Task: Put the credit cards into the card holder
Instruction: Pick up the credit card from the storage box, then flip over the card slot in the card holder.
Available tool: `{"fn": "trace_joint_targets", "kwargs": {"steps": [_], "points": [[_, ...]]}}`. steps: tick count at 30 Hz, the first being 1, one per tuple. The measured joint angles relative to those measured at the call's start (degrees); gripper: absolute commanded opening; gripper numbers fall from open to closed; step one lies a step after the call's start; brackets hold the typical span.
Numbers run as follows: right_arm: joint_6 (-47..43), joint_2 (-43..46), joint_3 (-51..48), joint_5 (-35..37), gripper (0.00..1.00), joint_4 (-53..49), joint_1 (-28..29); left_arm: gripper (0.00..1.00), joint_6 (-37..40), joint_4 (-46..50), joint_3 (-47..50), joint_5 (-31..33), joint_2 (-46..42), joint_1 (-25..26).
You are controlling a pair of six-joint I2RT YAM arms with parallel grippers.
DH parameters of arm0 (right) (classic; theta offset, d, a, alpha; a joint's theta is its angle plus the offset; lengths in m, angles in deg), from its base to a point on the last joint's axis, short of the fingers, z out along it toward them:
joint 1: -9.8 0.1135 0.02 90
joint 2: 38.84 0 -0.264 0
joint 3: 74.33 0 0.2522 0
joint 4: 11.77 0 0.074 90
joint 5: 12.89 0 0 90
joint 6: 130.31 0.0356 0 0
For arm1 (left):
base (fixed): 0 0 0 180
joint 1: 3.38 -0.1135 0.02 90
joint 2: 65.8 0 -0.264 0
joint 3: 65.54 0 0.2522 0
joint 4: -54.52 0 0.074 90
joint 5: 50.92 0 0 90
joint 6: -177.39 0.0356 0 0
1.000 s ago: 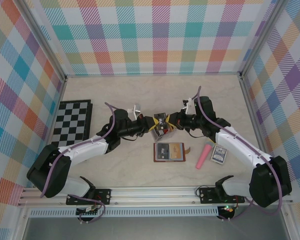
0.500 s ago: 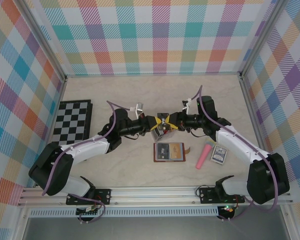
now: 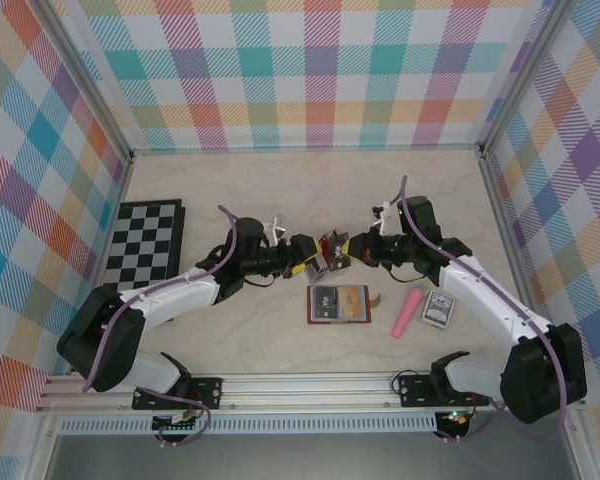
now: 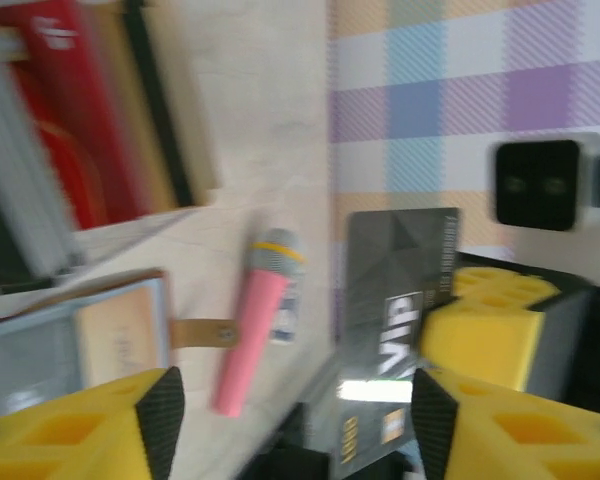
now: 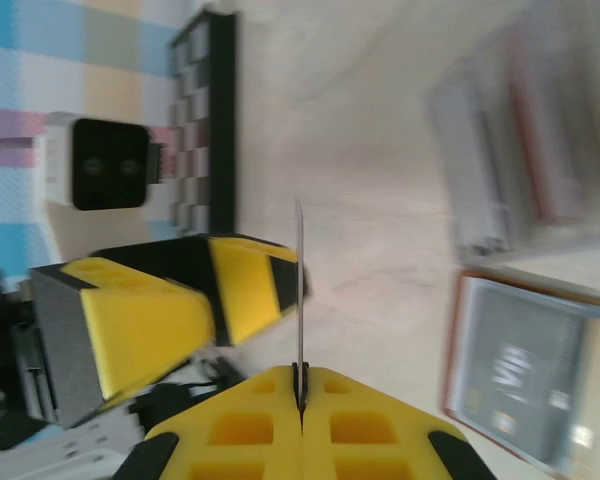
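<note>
A dark grey credit card (image 4: 400,290) marked VIP is pinched in my right gripper (image 5: 301,385), which is shut on its lower edge; in the right wrist view the card (image 5: 300,270) stands edge-on. My left gripper (image 4: 295,420) is open just beside it, its yellow fingers (image 5: 245,285) apart and off the card. In the top view both grippers, left (image 3: 302,257) and right (image 3: 343,249), meet above the clear rack of cards (image 3: 320,265). The brown card holder (image 3: 338,303) lies open flat in front of them, pale blue inside, snap tab (image 4: 200,332) to its right.
A pink tube (image 3: 410,312) and a small card box (image 3: 439,309) lie right of the holder. A folded chessboard (image 3: 145,245) sits at the left wall. The rack's red and dark cards (image 4: 70,120) stand upright close to both grippers.
The right gripper has drawn back a little to the right with the dark card in it. The left gripper has shifted slightly toward the front, and the two are still close together.
</note>
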Motion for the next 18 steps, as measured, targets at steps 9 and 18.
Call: {"fn": "trace_joint_targets", "kwargs": {"steps": [9,18], "points": [[-7.26,4.85,-8.02,16.11,0.08,-9.99,0.11,0.68,8.57,23.08,-4.61,13.49,2.80,6.88],[-8.59,4.31,-14.60,18.12,0.08,-7.23,0.81,0.68,9.14,26.93,-4.79,18.03,9.01,11.30]]}}
